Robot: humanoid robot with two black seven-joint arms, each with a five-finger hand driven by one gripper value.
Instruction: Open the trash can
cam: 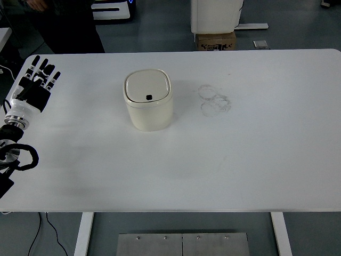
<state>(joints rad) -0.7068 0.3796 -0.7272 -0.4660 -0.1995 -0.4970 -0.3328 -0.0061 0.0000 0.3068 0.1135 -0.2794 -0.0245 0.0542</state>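
Note:
A small cream trash can (148, 101) stands upright on the white table (245, 154), a little left of centre. Its lid (147, 86) is down and has a small black button near the front edge. My left hand (38, 79) hovers over the table's far left corner with its fingers stretched out flat and holding nothing. It is well to the left of the can and does not touch it. The right arm does not show.
Faint ring marks (214, 100) stain the table right of the can. A person in dark clothes (69, 24) stands behind the table's back left corner. A cardboard box (216, 40) and white furniture (216, 15) sit on the floor beyond the back edge.

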